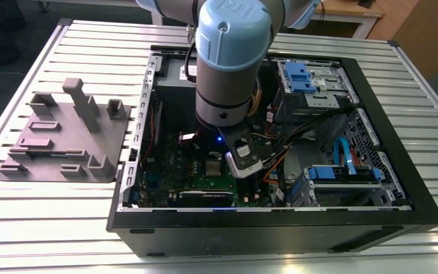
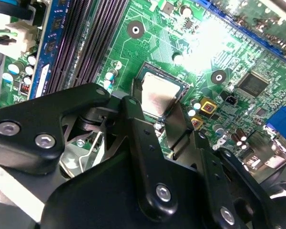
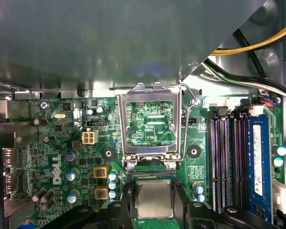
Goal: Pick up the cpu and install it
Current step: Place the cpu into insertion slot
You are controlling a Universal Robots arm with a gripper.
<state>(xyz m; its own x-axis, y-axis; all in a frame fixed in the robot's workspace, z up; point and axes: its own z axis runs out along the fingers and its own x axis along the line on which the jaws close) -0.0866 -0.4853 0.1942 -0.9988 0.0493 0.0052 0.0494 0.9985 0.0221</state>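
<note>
my tool (image 2: 156,109) down inside open pc case (image 1: 280,228), over green motherboard (image 3: 47,129). fingers (image 2: 133,119) opening at two opposite edges of cpu (image 3: 154,198), not pinching it. cpu flat, silver top up, at socket (image 2: 163,76), just beside flipped-open load plate (image 3: 150,89); seated or not, cannot tell. memory slots (image 3: 226,157) near. in exterior view my arm (image 1: 230,63) enters case from 12 o'clock; grey plastic fixture (image 1: 67,137) on worktop (image 1: 36,211) at 9 o'clock of case.

Small flat square cpu (image 3: 153,199), silver-grey top, paler rim, level, between the tool's opening fingers
</note>
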